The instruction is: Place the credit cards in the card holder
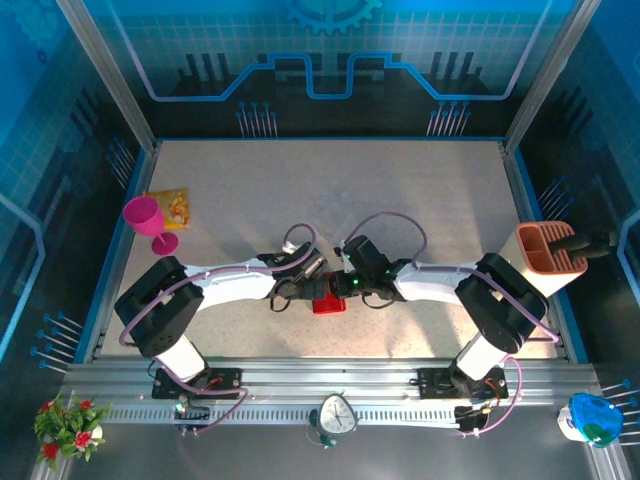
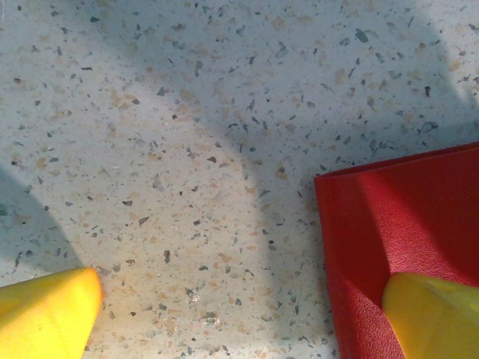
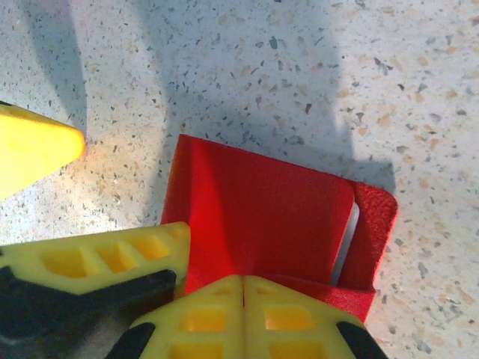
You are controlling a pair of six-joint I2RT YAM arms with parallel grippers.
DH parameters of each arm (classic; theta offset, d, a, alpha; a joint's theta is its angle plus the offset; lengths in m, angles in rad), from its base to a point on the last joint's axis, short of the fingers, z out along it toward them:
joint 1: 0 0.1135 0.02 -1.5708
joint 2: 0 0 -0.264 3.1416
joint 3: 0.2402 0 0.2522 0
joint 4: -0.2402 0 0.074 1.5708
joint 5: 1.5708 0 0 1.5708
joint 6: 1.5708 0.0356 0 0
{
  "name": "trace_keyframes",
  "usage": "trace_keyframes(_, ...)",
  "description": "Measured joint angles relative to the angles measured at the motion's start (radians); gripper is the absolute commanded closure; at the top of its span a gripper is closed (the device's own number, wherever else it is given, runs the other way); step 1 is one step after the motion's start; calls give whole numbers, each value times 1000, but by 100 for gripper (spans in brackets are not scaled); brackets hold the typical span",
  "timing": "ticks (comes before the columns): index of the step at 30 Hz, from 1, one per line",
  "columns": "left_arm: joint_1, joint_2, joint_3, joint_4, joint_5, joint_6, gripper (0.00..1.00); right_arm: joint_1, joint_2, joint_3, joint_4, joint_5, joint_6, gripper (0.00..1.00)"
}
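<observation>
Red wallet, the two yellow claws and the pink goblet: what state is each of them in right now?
card holder, folded over, lying flat, a pale strip showing in its gap.
left gripper, open, one finger over the card holder's edge.
right gripper, shut, tips at the card holder's edge.
pink goblet, standing upright.
</observation>
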Motion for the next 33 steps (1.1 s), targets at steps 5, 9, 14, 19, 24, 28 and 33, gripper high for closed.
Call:
trace_keyframes(5,-1,0,0,1,0,0,1,0,-34,-60,69,3,11,100)
trace_keyframes(9,-3,0,0,5,0,0,1,1,-54,-92,101,2,10,100)
trace_keyframes(14,-5,2,0,6,0,0,1,2,-55,-97,114,0,10,100)
trace_keyframes(19,-5,2,0,6,0,0,1,10,-51,-96,116,3,6,100)
trace_keyframes(24,-5,2,0,6,0,0,1,21,-51,-96,116,15,3,100)
trace_keyframes(28,-5,2,0,6,0,0,1,27,-51,-96,116,28,3,100)
trace_keyframes(33,-5,2,0,6,0,0,1,33,-46,-101,129,40,10,100)
